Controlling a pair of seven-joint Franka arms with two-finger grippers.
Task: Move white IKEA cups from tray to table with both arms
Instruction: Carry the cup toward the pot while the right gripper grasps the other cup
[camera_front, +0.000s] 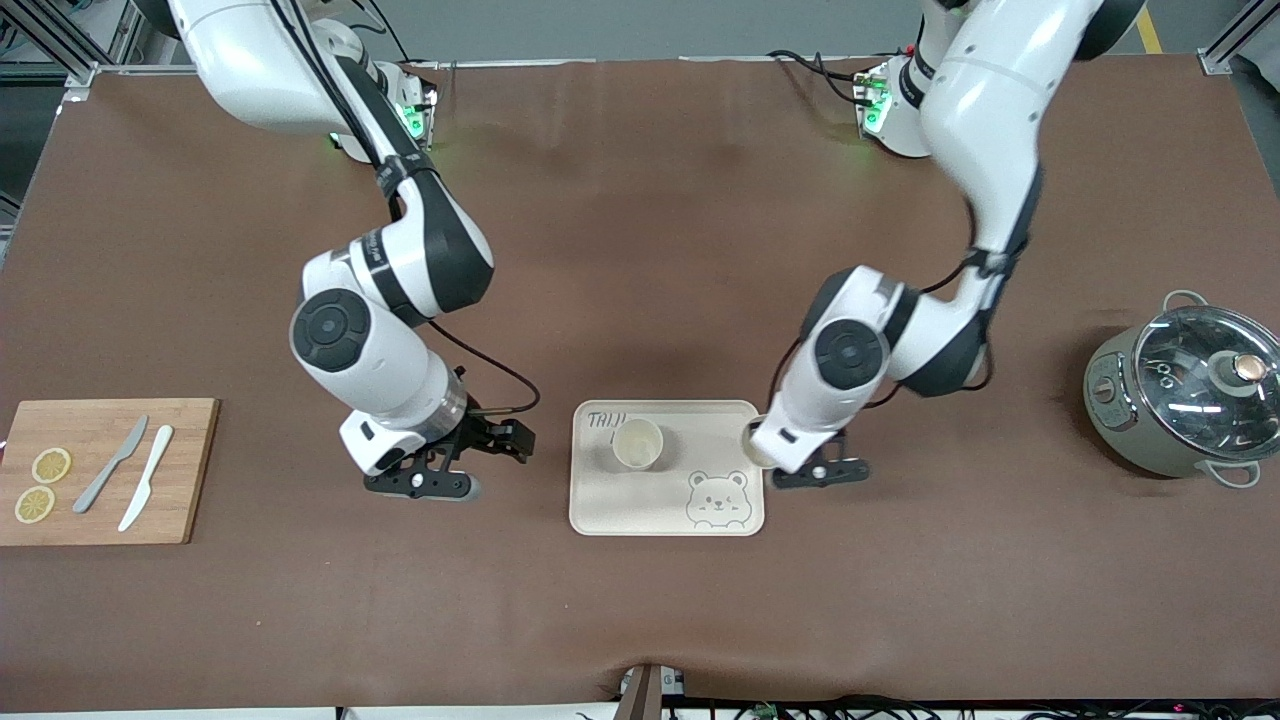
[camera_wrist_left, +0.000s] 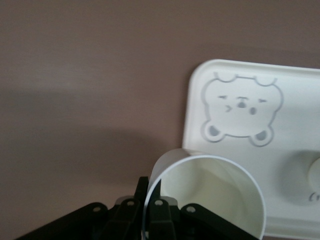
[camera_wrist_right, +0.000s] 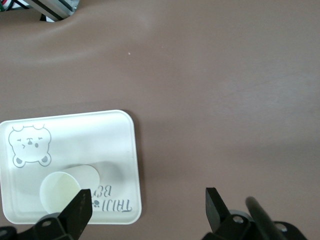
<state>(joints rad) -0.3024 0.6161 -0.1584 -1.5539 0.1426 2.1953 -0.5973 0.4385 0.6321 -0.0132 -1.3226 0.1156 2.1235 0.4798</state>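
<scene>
1 small cream-white handleless cup (camera_front: 638, 443) stands on the cream bear-printed tray (camera_front: 600, 505) at mid-desk. The 2nd cream-white cup (camera_front: 756, 441) is held in the left gripper above the tray's edge toward the left arm's end. The wooden cutting board (camera_front: 190, 470) lies toward the right arm's end, the glass-lidded grey pot (camera_front: 1120, 420) toward the left arm's.

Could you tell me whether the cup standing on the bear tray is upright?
Upright: the cup stands on the tray, its round rim facing up.
</scene>
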